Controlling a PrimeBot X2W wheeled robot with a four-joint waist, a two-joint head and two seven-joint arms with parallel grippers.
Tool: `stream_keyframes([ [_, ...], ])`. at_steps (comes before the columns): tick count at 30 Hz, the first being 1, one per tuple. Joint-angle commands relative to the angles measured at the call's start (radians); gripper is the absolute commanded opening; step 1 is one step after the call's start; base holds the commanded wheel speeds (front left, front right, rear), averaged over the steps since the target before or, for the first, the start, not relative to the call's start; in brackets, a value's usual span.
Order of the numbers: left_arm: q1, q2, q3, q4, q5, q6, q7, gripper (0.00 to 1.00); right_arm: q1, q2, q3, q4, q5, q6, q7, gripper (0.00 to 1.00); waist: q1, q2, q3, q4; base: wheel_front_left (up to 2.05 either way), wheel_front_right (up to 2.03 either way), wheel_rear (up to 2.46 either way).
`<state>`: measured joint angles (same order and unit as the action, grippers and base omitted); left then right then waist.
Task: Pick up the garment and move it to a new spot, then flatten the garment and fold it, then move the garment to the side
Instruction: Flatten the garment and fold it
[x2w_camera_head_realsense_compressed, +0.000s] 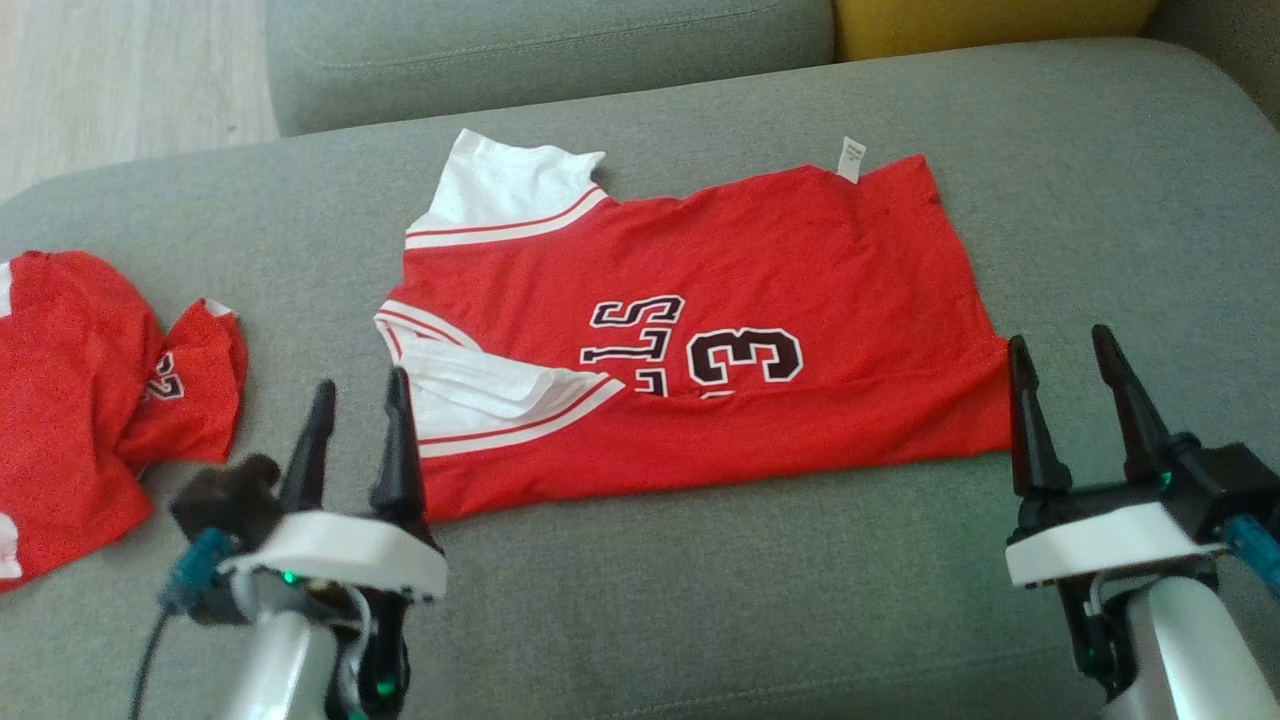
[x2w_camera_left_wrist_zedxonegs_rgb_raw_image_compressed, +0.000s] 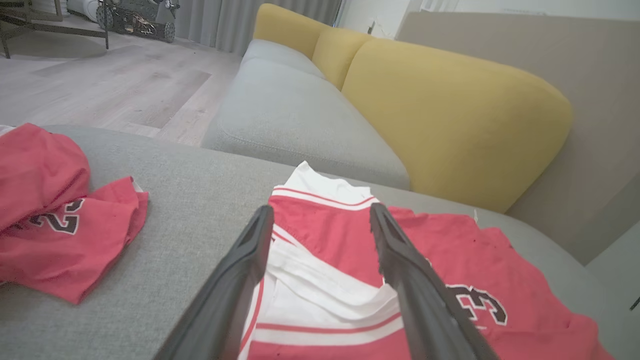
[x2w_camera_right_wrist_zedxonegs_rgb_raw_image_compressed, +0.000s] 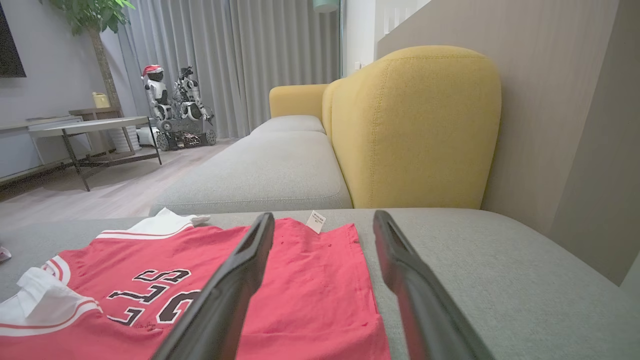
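- Across the middle of the grey sofa seat (x2w_camera_head_realsense_compressed: 700, 600), the red garment (x2w_camera_head_realsense_compressed: 700, 320) lies with its near side folded over the middle, white-trimmed sleeves at the left end, hem at the right, and a white tag (x2w_camera_head_realsense_compressed: 850, 158) poking out at the far edge.
- Left gripper (x2w_camera_head_realsense_compressed: 361, 380) is at the sleeve end, fingers spread wide, holding nothing.
- Right gripper (x2w_camera_head_realsense_compressed: 1059, 336) is just beside the near hem corner, wide too and empty.
- Off to the left, a second red jersey (x2w_camera_head_realsense_compressed: 70, 400) sits crumpled, well apart.
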<state>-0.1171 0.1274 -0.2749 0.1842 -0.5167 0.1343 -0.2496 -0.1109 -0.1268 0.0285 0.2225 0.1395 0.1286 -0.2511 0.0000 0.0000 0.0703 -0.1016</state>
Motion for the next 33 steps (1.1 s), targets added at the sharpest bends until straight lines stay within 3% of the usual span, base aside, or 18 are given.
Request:
stream_keyframes([
  [1, -0.021, -0.002, 0.041, -0.015, 0.035, -0.010, -0.012, 1.00, -0.010, 0.002, 0.020, -0.043, -0.014, 0.002, -0.011, 1.00, 0.0000, 0.0000, -0.001, -0.006, 0.00, 0.00, 0.00],
  [8, -0.028, -0.039, 0.063, 0.081, 0.143, -0.042, -0.012, 1.00, 0.008, 0.026, 0.001, -0.063, -0.031, 0.002, -0.011, 1.00, 0.0000, 0.0000, 0.002, -0.024, 0.00, 0.00, 0.00],
  [13, -0.074, -0.030, 0.044, 0.246, 0.202, -0.003, 0.006, 1.00, 0.000, 0.030, 0.003, -0.068, -0.032, 0.002, -0.009, 1.00, 0.0000, 0.0000, 0.018, -0.044, 0.00, 0.00, 0.00],
  [18, -0.133, -0.016, 0.049, 0.387, 0.238, 0.073, 0.048, 1.00, -0.003, 0.036, 0.007, -0.069, -0.030, 0.002, -0.009, 1.00, 0.0000, 0.0000, 0.038, -0.067, 0.00, 0.00, 0.00],
  [25, -0.175, -0.006, 0.018, 0.520, 0.257, 0.083, 0.132, 1.00, -0.011, 0.042, -0.007, -0.068, -0.028, 0.002, -0.010, 1.00, 0.0000, 0.0000, 0.051, -0.085, 0.00, 0.00, 0.00],
  [26, -0.178, -0.006, 0.013, 0.531, 0.260, 0.080, 0.138, 0.83, -0.012, 0.043, -0.011, -0.066, -0.028, 0.002, -0.010, 1.00, 0.0000, 0.0000, 0.051, -0.086, 0.00, 0.00, 0.00],
  [27, -0.180, -0.006, 0.007, 0.540, 0.259, 0.074, 0.145, 0.23, -0.013, 0.043, -0.014, -0.065, -0.029, 0.002, -0.010, 1.00, 0.0000, 0.0000, 0.050, -0.087, 0.00, 0.00, 0.00],
  [28, -0.183, -0.007, 0.004, 0.546, 0.257, 0.067, 0.148, 0.00, -0.014, 0.044, -0.018, -0.063, -0.030, 0.002, -0.010, 1.00, 0.0000, 0.0000, 0.049, -0.087, 0.00, 0.00, 0.00],
  [33, -0.194, -0.013, 0.002, 0.543, 0.247, 0.055, 0.120, 0.00, -0.019, 0.048, -0.034, -0.037, -0.030, 0.002, 0.003, 1.00, 0.0000, 0.0000, 0.046, -0.078, 0.00, 0.00, 0.00],
])
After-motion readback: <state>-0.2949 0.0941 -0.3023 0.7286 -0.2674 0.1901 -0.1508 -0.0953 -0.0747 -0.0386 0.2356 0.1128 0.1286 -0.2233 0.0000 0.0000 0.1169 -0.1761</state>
